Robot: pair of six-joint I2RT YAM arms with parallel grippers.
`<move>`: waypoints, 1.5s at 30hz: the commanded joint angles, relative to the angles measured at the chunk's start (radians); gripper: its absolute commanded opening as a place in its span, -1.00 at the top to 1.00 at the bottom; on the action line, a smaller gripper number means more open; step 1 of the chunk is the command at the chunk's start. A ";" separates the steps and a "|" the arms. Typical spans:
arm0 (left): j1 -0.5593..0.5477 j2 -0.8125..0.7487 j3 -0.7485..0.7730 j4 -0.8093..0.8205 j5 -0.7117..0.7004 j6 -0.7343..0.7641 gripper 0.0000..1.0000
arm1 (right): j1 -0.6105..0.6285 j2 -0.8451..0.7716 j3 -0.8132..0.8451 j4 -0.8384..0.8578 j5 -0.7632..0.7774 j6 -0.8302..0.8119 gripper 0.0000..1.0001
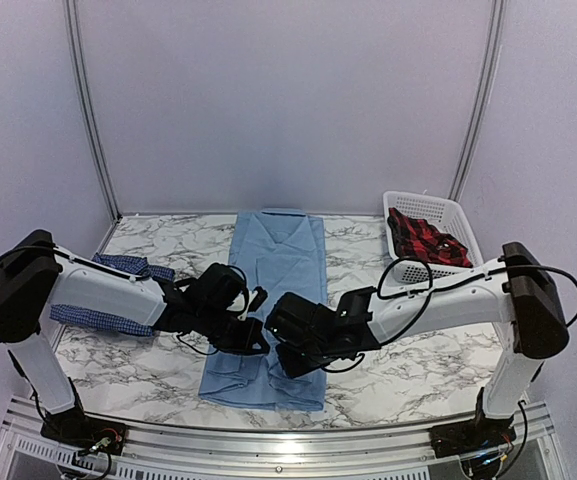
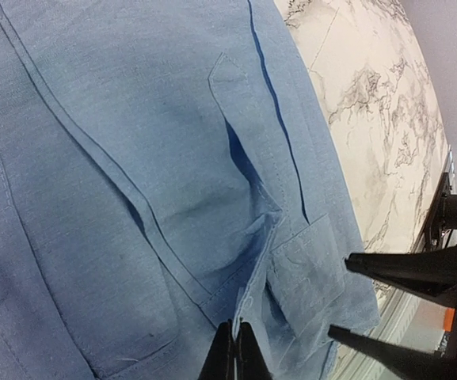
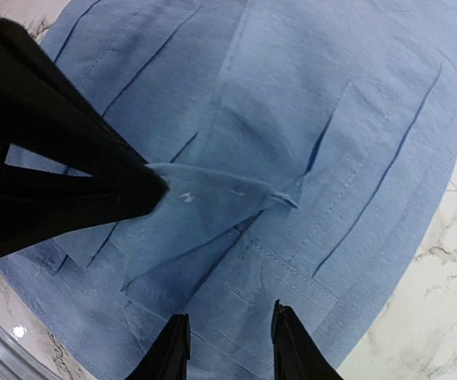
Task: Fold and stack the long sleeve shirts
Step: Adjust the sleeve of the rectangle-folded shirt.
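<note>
The light blue long sleeve shirt lies flat and lengthwise in the middle of the table, sleeves folded in. My left gripper is shut on a sleeve cuff edge of it, lifting that edge slightly near the shirt's near end. My right gripper hovers just beside it, open, above the cloth with nothing between its fingers. In the top view both grippers meet over the shirt's lower half, left and right. The dark blue checked long sleeve shirt lies at the left, partly under my left arm.
A white plastic basket at the back right holds a red plaid cloth. The marble table ends in a metal rail at the near edge. Walls close in the back and sides.
</note>
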 commanded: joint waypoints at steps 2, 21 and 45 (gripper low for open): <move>-0.002 0.012 -0.018 0.000 -0.024 -0.015 1.00 | 0.037 0.063 0.070 -0.007 -0.010 -0.015 0.28; -0.002 0.006 -0.024 0.003 -0.012 -0.003 1.00 | 0.043 0.090 0.073 -0.056 0.098 0.029 0.91; -0.011 -0.003 -0.026 0.000 0.037 0.044 1.00 | 0.043 -0.122 -0.052 -0.096 0.225 0.139 1.00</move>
